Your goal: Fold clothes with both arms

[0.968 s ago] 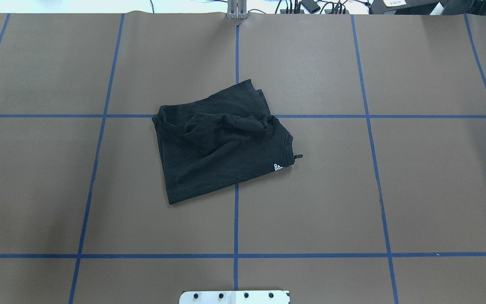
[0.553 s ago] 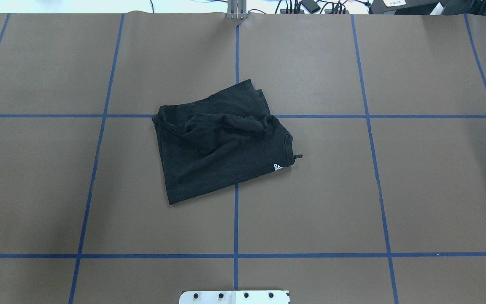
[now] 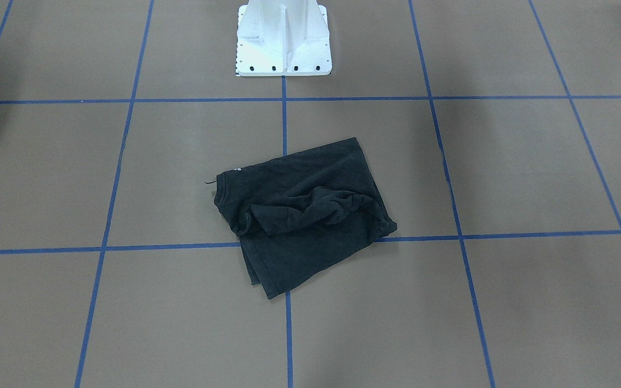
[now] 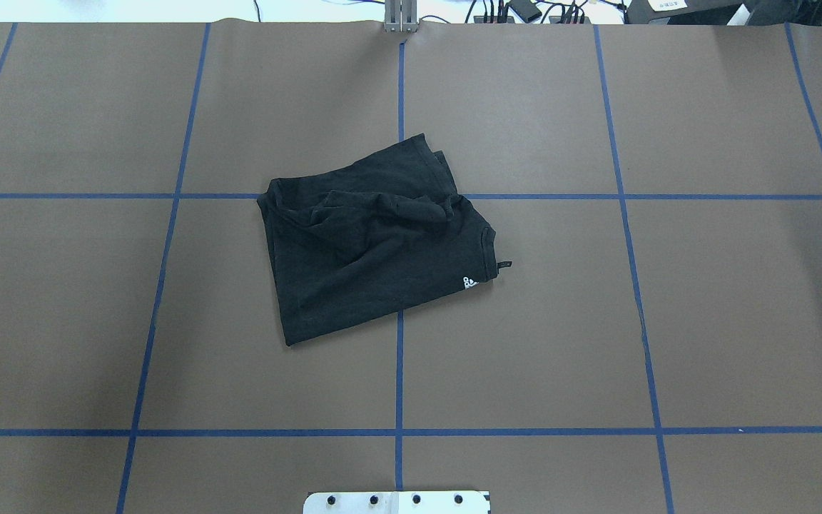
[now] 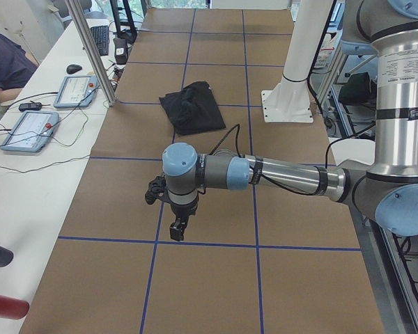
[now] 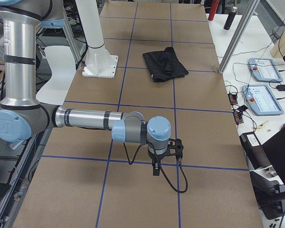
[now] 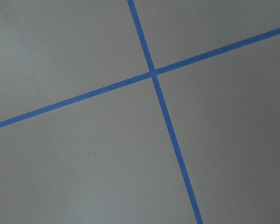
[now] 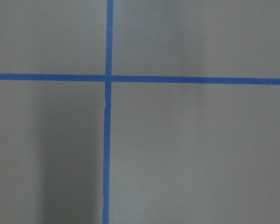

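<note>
t-shirt (image 4: pixel 375 243) mid table (image 4: pixel 668 321) | base (image 3: pixel 283 40) on its robot side | left arm (image 5: pixel 285 174), right arm (image 6: pixel 85 118) over opposite ends

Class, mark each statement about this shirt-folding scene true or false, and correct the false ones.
1. The black T-shirt lies over a crossing of blue tape lines. True.
2. The T-shirt is spread flat with its sleeves out. False: it is bunched, with a wrinkled ridge across it.
3. The left gripper grips the T-shirt. False: it hangs over the table, well apart from the shirt.
4. The right gripper touches no cloth. True.
5. The right wrist view shows the T-shirt. False: it shows only tape lines on the brown surface.
</note>
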